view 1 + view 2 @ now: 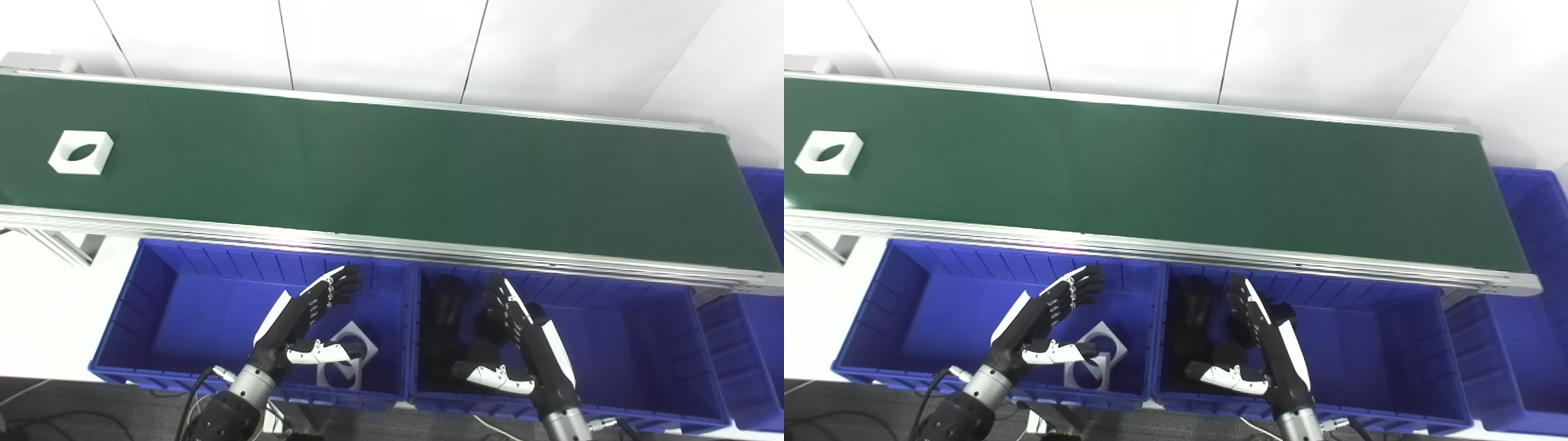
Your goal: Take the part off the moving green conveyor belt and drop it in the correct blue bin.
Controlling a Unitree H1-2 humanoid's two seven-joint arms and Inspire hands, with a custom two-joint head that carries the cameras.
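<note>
A white square part with an oval hole [81, 152] lies on the green conveyor belt [392, 165] at its far left. My left hand [309, 318] is open and empty over the left blue bin [184, 288], far from the part. My right hand [514, 334] is open and empty over the middle blue bin [637, 343]. White square parts [346, 361] lie in the left bin under my left hand. Dark parts [444, 318] lie in the middle bin beside my right hand.
A third blue bin [759, 306] stands at the right end of the belt. The belt's aluminium front rail [392, 242] runs just above the bins. A white wall is behind the belt.
</note>
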